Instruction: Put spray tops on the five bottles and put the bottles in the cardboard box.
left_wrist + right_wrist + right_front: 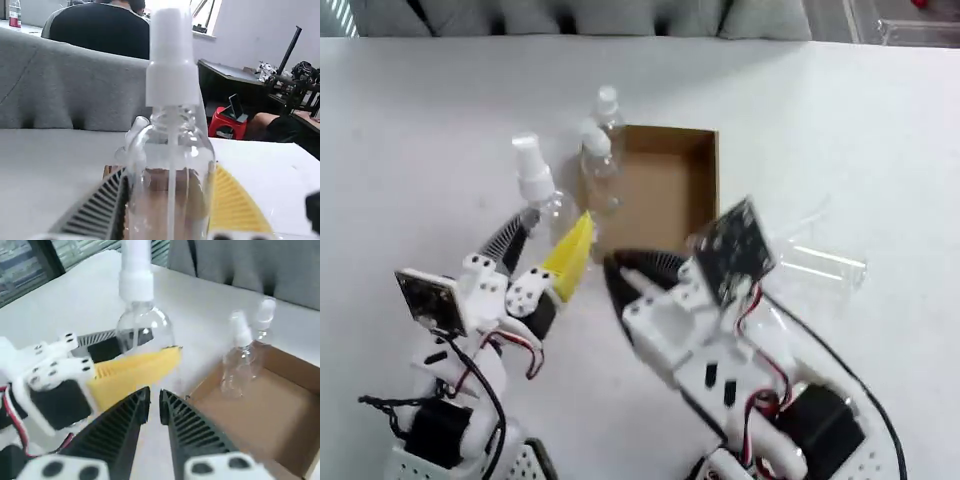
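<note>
Just short of the cardboard box [670, 195], the right pincer [153, 394] is nearly shut, holding nothing. Left of the box, the left pincer [558, 215] grips a capped bottle [538, 180]. At the box's far-left corner stand two capped bottles [598, 165], probably inside. So two-ish boxed, three left.

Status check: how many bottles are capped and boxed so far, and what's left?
Done: two capped bottles stand at the far left corner of the cardboard box; in or beside it, I cannot tell. In hand: the left gripper holds a third capped bottle upright beside the box; the right gripper is shut and empty. Left: boxing that one, plus clear items right of the box, possibly uncapped bottles.
</note>
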